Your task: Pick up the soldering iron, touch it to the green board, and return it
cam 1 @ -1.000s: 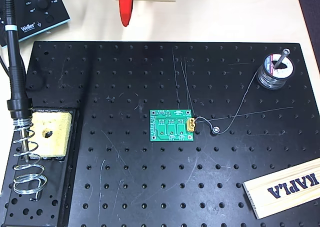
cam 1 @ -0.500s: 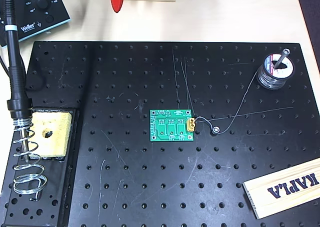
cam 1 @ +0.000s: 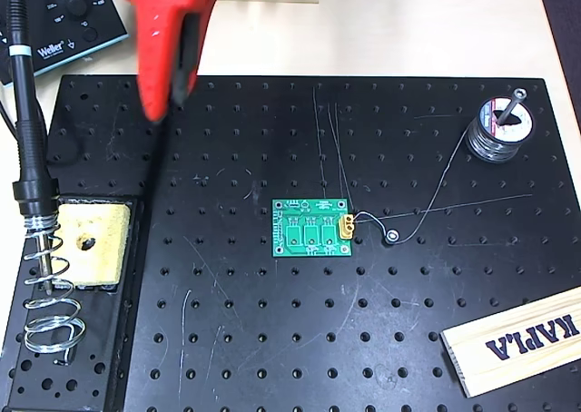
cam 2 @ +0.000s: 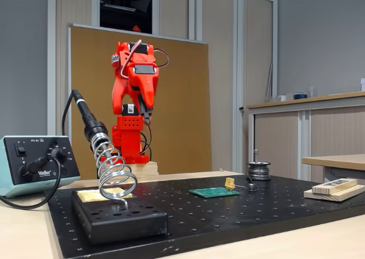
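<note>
The soldering iron [cam 1: 24, 103], a slim black wand with a white band, rests tilted in its silver coil stand [cam 1: 47, 303] at the left edge of the overhead view; the iron [cam 2: 86, 117] also shows in the fixed view. The green board [cam 1: 312, 228] lies flat mid-table with a yellow connector on its right edge, and is seen as the green board [cam 2: 215, 192] from the side. My red gripper [cam 1: 169, 108] hangs high over the board's far left part, pointing down, jaws close together with nothing held. From the side, the gripper [cam 2: 147, 117] sits well above the table.
A large black perforated board [cam 1: 272, 348] covers the table. A Weller control box [cam 1: 64, 17] stands at the far left, a yellow sponge [cam 1: 86, 244] beside the stand, a solder spool [cam 1: 497, 129] at the far right, and a wooden Kapla block [cam 1: 522, 339] at the near right.
In the overhead view the gripper has swung from the top edge leftward and forward, now reaching over the black board's far left corner. The iron and the green board have not moved.
</note>
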Robot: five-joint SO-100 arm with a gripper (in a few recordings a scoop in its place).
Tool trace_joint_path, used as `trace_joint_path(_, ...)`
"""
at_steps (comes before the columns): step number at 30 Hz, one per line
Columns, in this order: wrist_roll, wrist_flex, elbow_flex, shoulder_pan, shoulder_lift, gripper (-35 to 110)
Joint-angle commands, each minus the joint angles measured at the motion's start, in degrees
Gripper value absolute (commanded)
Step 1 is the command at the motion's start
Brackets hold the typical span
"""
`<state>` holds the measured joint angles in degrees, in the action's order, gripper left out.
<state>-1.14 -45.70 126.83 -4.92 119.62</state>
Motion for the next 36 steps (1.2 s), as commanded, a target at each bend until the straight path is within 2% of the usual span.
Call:
trace_joint_path(1, -2.4, 3.9, -3.9, -3.3, -3.3, 24)
trace_joint_path(6, -2.3, 7.5, -5.4, -6.6, -8.8, 31)
trace_joint_path(12, 0.4, 9.3, -8.9, -9.9, -13.7, 30)
trace_joint_path(36, 6.6, 12.9, -16.0, -14.3, -23.2, 15)
